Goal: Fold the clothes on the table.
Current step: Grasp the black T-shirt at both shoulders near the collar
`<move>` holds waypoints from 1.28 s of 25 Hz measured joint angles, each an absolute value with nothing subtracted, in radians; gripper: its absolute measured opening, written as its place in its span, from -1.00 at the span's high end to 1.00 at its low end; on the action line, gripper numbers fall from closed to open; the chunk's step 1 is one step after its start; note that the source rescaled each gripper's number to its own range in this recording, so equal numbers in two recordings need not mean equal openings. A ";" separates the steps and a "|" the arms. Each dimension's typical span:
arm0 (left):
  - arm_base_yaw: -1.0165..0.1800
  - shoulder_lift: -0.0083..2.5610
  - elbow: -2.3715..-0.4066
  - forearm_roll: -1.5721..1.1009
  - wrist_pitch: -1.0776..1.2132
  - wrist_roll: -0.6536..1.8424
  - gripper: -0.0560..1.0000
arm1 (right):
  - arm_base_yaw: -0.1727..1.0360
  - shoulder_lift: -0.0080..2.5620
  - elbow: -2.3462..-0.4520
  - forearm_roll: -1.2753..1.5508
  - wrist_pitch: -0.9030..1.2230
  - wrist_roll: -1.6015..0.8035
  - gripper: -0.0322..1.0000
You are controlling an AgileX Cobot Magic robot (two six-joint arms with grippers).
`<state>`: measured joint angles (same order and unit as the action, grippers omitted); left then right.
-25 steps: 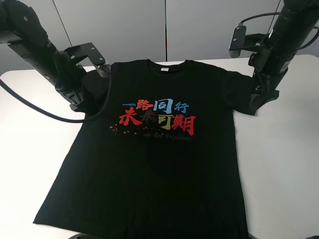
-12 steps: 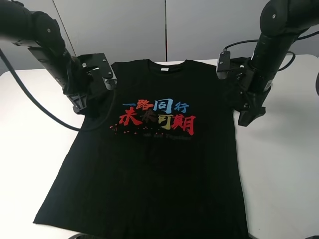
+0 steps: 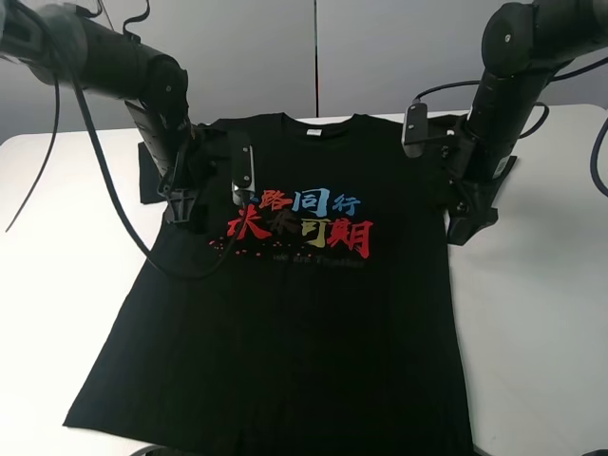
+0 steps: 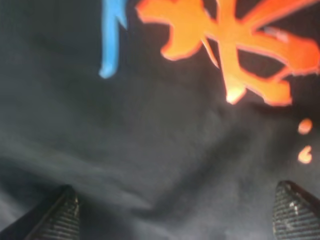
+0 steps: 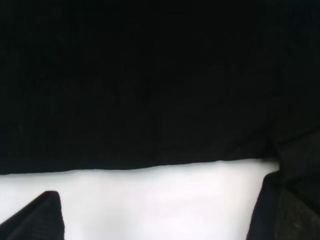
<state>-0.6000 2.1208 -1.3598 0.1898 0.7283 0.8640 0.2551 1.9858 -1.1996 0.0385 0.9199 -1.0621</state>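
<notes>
While the left fingers (image 4: 59, 216) stand apart above the shirt (image 3: 285, 313), its edge lies beyond the parted right fingers (image 5: 42, 216)

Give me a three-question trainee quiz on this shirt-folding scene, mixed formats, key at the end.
1. True or false: the T-shirt lies print side up.
2. The left gripper is above the: A printed characters, B collar, C hem.
3. Fill in: the table surface is coloured ___.
Key: 1 true; 2 A; 3 white.
</notes>
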 joint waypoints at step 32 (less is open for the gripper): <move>-0.499 2.130 -1.360 0.073 0.793 1.094 -0.88 | 0.255 1.986 -1.200 0.077 0.893 -1.065 -0.82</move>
<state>-0.4993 2.1302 -1.3598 0.0732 0.7933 1.0942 0.2550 1.9858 -1.1996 0.0770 0.8933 -1.0648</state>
